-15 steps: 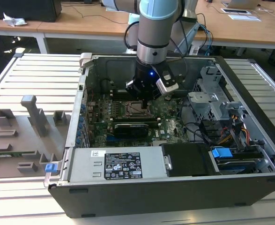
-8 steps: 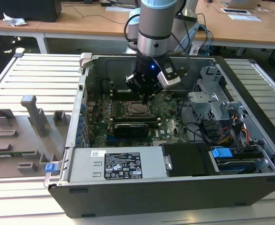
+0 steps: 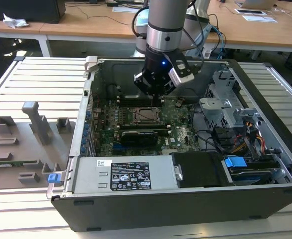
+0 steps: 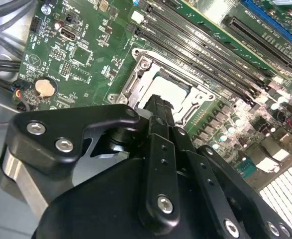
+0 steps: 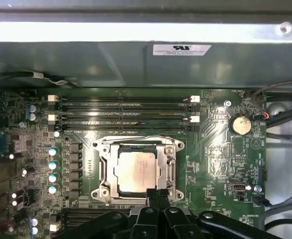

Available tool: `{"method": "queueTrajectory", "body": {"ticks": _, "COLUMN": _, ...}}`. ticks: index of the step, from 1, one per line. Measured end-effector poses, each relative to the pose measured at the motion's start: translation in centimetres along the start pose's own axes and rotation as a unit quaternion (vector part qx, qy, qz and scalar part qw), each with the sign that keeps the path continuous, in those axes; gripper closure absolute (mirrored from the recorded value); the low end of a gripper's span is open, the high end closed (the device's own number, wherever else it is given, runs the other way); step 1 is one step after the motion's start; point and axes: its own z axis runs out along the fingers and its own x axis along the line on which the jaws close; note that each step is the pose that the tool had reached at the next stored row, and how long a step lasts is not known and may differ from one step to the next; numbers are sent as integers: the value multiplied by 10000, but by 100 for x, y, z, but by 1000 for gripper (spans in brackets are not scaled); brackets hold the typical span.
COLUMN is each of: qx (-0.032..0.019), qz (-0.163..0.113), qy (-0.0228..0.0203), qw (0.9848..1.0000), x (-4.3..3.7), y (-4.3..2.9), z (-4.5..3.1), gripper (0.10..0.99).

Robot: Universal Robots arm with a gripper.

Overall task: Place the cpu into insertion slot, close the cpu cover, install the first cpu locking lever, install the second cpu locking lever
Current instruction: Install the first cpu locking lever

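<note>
Black gripper (image 5: 157,199) fingers (image 5: 150,195) sit pressed together with nothing between them, their tips at the near edge of the socket, low in the middle of the first wrist view; in the second wrist view the same gripper (image 4: 158,102) fills the lower half of the frame, its narrow tip touching or just over the cover's rim (which of the two I cannot tell). Just beyond the tips lies the cpu (image 5: 136,171), silver-grey top up, seated flat in the slot (image 5: 102,175) at the centre of that frame. Around it the cover (image 5: 171,169), a silver frame, lies folded down flat, with the chip showing through its window. In the second wrist view the cpu (image 4: 169,88) peeks out pale just above the fingertip, with the cover (image 4: 136,82) framing it. Past the socket, toward the top of the first wrist view, run long black memory slots (image 5: 121,105), and a coin battery (image 5: 241,124) sits at the right. In the exterior view the gripper (image 3: 157,99) hangs in the upper middle of the frame over the green board (image 3: 180,134) inside the open case (image 3: 136,209), with the cpu (image 3: 146,115) just below it.
</note>
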Motion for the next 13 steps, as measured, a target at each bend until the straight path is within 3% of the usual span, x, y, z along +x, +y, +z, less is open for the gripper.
{"method": "queueTrajectory", "body": {"ticks": 6, "qx": 0, "qz": 0, "qy": 0, "qw": 10000, "x": 0, "y": 1, "z": -147, "gripper": 980}}
{"method": "queueTrajectory", "body": {"ticks": 13, "qx": 0, "qz": 0, "qy": 0, "qw": 10000, "x": 0, "y": 1, "z": -151, "gripper": 980}}
